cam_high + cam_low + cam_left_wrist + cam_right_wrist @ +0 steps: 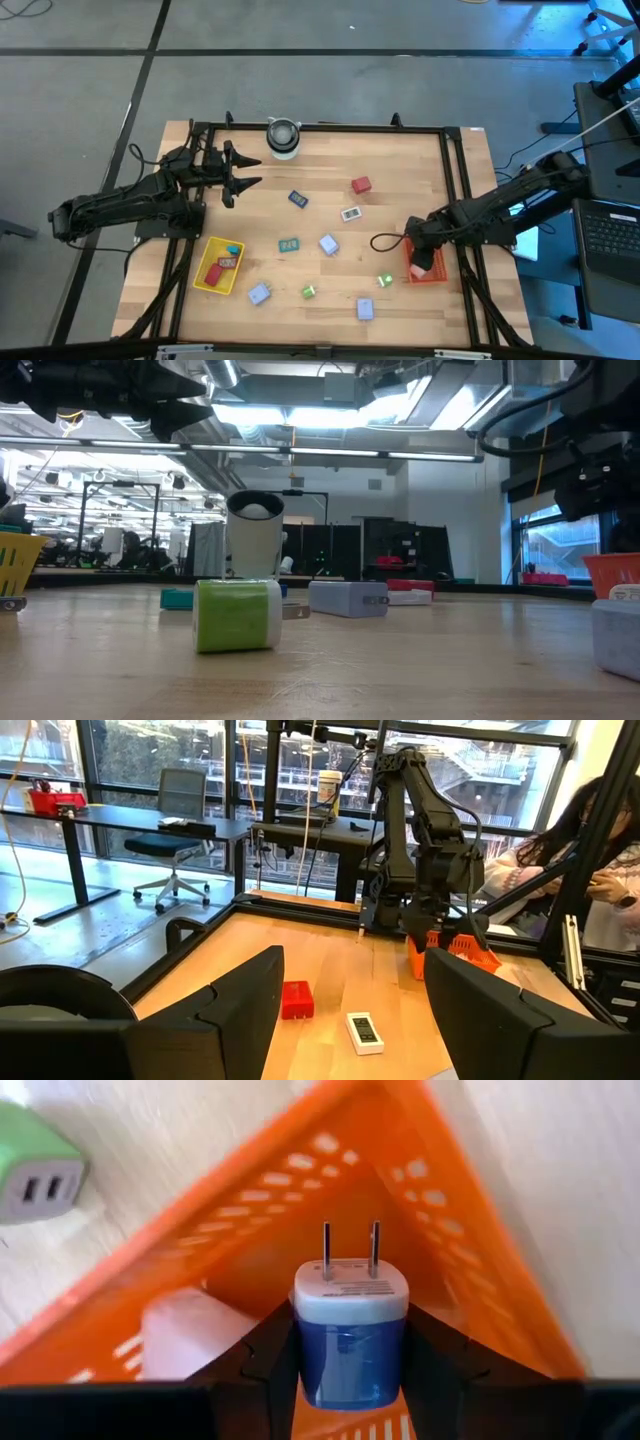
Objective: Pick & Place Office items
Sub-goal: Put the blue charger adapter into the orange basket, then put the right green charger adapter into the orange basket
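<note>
My right gripper [421,259] is opening around a blue-and-white plug block [350,1320] just above the orange-red tray [436,275] at the table's right; a pale pink item [185,1330] lies in that tray. My left gripper [238,180] is open and empty at the far left, above the table. Loose on the table lie a red block [361,184], a blue block [298,198], a white packet [350,213], a teal packet [289,244], lavender blocks [328,244] and green blocks [384,281]. The yellow tray [205,281] holds red and blue items. My right gripper has the plug block's blue body [312,1355] between the two fingers. The fingers come from above, pointing down. The white end with its two prongs [350,1250] points away from the gripper, down into the tray, and the block is being let go.
A round grey-white cylinder [283,137] stands at the far edge. A dark frame rail [330,128] runs around the table. More lavender blocks [259,293] and a green one [309,291] lie near the front edge. A person [590,870] sits beyond the right side.
</note>
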### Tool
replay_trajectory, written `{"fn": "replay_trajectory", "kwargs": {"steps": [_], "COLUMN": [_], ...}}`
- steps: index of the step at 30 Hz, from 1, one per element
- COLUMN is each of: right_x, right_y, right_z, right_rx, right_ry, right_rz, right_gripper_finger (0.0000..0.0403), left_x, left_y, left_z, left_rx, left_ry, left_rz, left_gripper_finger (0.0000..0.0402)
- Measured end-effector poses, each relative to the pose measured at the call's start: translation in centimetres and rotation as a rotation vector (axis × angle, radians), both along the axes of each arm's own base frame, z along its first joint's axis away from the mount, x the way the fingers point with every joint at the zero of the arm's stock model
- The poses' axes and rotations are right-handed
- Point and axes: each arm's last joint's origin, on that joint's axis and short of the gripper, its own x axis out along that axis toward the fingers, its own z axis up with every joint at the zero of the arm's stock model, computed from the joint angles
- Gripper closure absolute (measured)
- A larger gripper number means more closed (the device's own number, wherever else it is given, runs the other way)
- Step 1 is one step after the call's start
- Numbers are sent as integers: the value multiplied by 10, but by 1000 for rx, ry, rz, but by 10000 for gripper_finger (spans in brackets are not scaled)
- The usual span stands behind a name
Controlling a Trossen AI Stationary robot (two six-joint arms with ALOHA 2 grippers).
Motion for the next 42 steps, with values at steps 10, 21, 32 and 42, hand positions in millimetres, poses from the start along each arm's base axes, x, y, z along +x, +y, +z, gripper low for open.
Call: {"fn": "replay_trajectory", "kwargs": {"steps": [10, 21, 32, 42], "right_x": [2, 7, 22, 25], "right_y": [-7, -18, -23, -30], "right_z": [0, 1, 30, 71], "right_rx": [6, 23, 48, -40], "right_ry": [3, -2, -47, 0], "right_rz": [-20, -66, 0, 16], "right_gripper_finger": [218, 216, 147, 160], "left_x": [0, 0, 0, 0], "left_y": [0, 0, 0, 0], "left_z": [0, 0, -2, -3], "left_rx": [7, 22, 13, 13], "left_ry": [3, 6, 27, 32], "left_rz": [0, 1, 0, 0], "left_gripper_finger": [164, 164, 164, 164]}}
